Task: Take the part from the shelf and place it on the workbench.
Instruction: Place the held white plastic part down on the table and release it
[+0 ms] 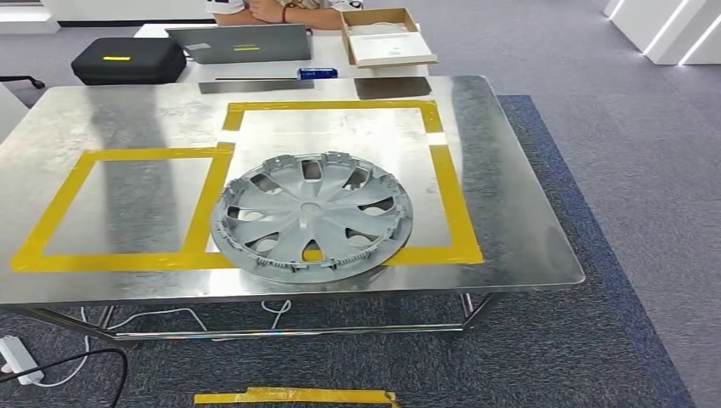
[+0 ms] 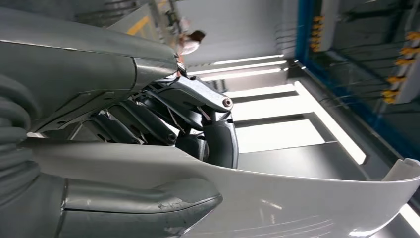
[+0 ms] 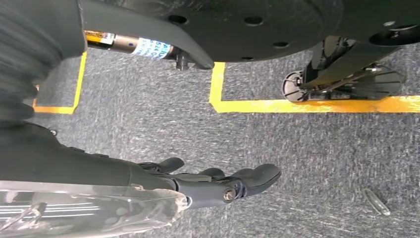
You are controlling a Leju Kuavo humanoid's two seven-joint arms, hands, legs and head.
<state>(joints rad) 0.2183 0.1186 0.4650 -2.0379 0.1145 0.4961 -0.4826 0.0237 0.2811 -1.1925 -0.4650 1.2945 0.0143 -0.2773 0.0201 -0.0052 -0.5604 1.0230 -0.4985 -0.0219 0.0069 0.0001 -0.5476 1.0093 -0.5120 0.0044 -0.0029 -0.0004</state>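
A grey wheel cover (image 1: pixel 311 217) lies flat on the shiny metal bench (image 1: pixel 519 212). It sits at the near end of the bigger yellow tape box (image 1: pixel 446 170), and its near edge lies over the tape. A smaller tape box (image 1: pixel 51 212) is just beside it on the left, with nothing inside. No hand touches the wheel cover.

Behind the bench is another table. On it sit a black case (image 1: pixel 127 59), a grey laptop (image 1: pixel 242 42), a small blue thing (image 1: pixel 316 74) and an open cardboard box (image 1: pixel 387 36). A person's arms (image 1: pixel 272 10) rest at the far side of that table.

Under the bench, white cables (image 1: pixel 153 319) run across the grey carpet. A white plug strip (image 1: pixel 17 359) and a black cable (image 1: pixel 76 361) lie at the near left. A strip of yellow tape (image 1: pixel 293 396) is stuck to the floor in front of the bench.

In the left wrist view, the left hand (image 2: pixel 198 124) has dark fingers curled over a smooth white curved part (image 2: pixel 297 203), and the thick thumb (image 2: pixel 148 203) lies on the other side of it. The hand seems to grip this white part, but I cannot tell for sure.

In the right wrist view, the right hand (image 3: pixel 218 181) hangs above the carpet. Its fingers are a little bent and hold nothing. A small clear thing (image 3: pixel 376 201) lies on the carpet near it, and yellow tape lines (image 3: pixel 307 105) cross the floor.
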